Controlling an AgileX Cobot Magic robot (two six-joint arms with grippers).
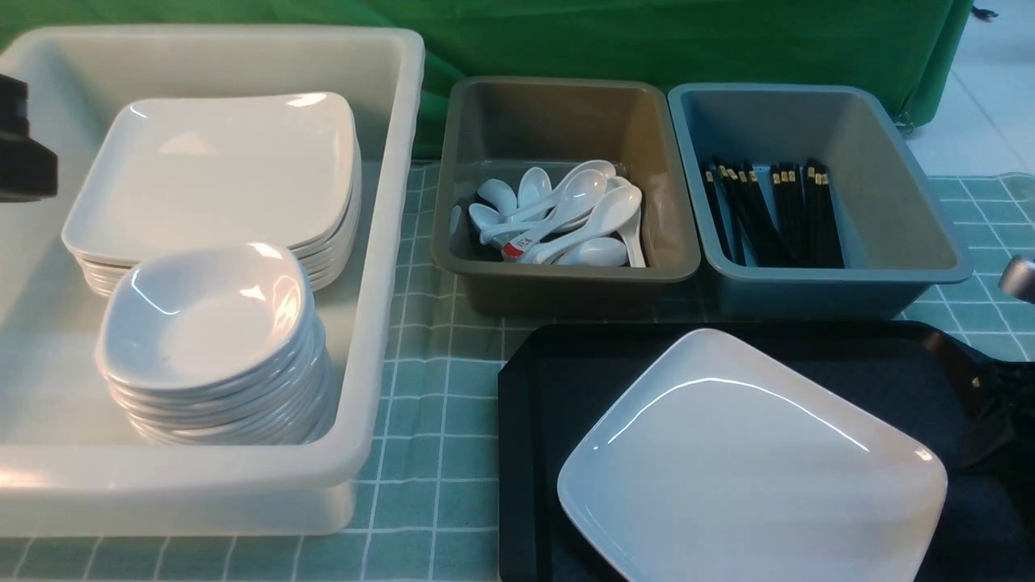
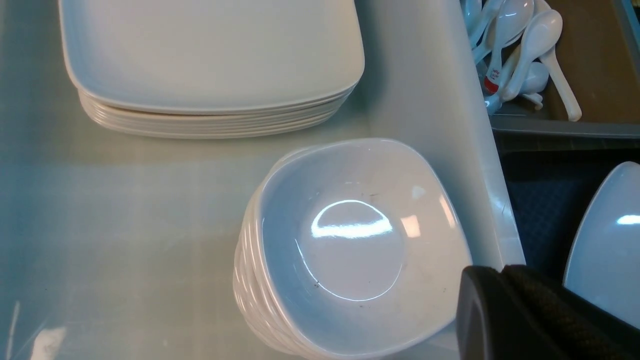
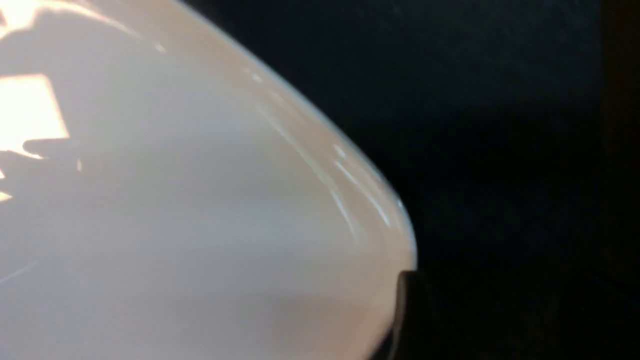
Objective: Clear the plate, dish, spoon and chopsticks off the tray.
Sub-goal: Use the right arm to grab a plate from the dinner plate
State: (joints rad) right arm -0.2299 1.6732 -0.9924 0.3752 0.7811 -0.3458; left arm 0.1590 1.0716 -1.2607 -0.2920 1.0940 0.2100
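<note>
Plate [image 1: 752,461] lies flat on the tray [image 1: 534,420], its corner touching one finger [image 3: 407,315] of the right gripper [image 1: 974,404]. We see those jaws spread apart, w/ only tray floor between them. Fwd of that gripper stands the blue-grey bin [image 1: 906,186] w/ black chopsticks [image 1: 796,218]. Next to it, toward the left arm, is the brown-grey bin [image 1: 566,275] w/ white spoons [image 1: 582,214]. Left gripper [image 2: 525,315] is pinched closed and empty, hovering over the white tub [image 1: 388,242]. Just beside its tips we see a stack of small dishes [image 2: 350,240], and beyond that a stack of plates [image 2: 210,55].
</note>
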